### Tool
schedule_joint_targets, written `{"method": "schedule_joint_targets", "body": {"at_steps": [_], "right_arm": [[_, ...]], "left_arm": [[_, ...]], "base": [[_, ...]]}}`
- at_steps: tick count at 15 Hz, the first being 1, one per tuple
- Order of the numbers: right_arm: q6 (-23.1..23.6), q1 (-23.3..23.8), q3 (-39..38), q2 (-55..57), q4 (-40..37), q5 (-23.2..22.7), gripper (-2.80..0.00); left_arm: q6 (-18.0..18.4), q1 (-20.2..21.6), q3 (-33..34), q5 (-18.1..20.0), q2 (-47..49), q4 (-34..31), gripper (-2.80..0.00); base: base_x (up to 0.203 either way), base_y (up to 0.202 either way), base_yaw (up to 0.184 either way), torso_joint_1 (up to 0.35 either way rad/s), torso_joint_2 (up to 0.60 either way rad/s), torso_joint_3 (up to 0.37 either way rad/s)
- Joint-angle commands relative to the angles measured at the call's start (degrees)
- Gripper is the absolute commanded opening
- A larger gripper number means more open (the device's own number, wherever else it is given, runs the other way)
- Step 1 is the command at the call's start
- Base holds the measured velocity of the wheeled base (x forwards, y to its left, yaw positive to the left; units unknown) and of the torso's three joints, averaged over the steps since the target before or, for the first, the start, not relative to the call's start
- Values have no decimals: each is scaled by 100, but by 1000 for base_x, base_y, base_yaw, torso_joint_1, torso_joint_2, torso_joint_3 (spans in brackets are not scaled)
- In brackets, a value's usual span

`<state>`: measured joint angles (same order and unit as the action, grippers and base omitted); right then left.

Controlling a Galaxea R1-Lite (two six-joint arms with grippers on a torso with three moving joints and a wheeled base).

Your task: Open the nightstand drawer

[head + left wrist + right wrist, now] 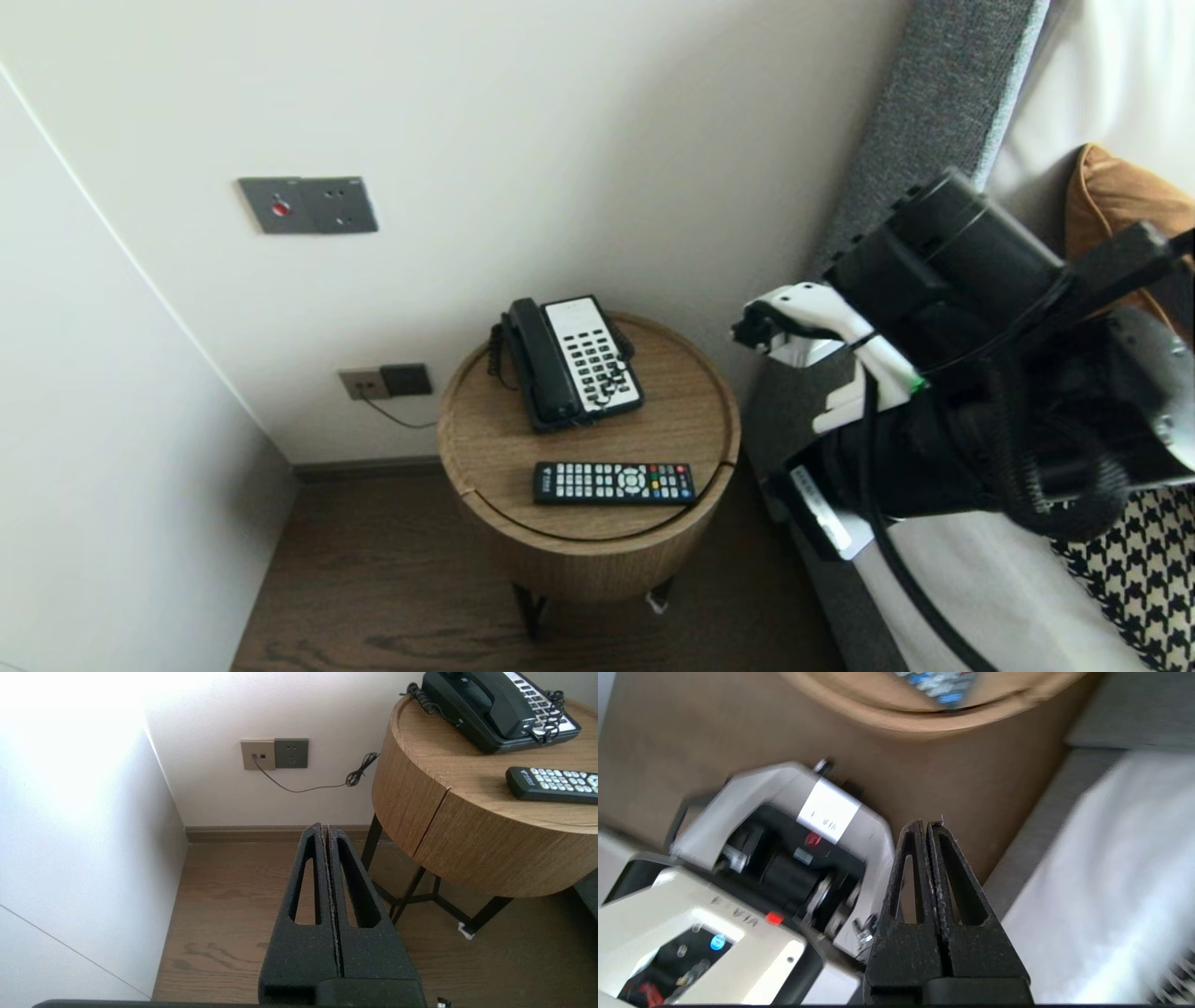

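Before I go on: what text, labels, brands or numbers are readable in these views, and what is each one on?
No text reads cleanly.
Remote control: white logo and key marks, too small to read.
Telephone: keypad marks, too small to read.
White sticker on a white robot part: dark marks, blurred.
Lettering on the cream casing beside it: blurred, unreadable.

One round wooden side table [695, 411], one black corded telephone with white keypad [569, 362], one black remote control [614, 483], one grey wall switch panel [308, 204], one wall socket plate [386, 382], one orange cushion [1116, 201].
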<state>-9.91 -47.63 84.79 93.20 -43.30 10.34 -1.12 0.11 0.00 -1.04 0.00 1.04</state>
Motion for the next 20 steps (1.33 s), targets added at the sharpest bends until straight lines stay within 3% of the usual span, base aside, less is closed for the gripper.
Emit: {"method": "schedule_joint_targets", "body": {"at_steps": [1,9,20], "right_arm": [[-27,-269,89,586,-21,-131,-280],[-158,-539,897,1894,-179,-516,-280],[-270,-598,1958,3180,-179,-533,-280]], "left_arm": [[-2,7,0,-2,0,2,-280],[-2,5,0,-2,0,2,-280],[-2,0,0,1,-9,2,-280]], "base": [[0,0,0,0,0,0],[0,0,0,0,0,0],[0,0,0,0,0,0]]}}
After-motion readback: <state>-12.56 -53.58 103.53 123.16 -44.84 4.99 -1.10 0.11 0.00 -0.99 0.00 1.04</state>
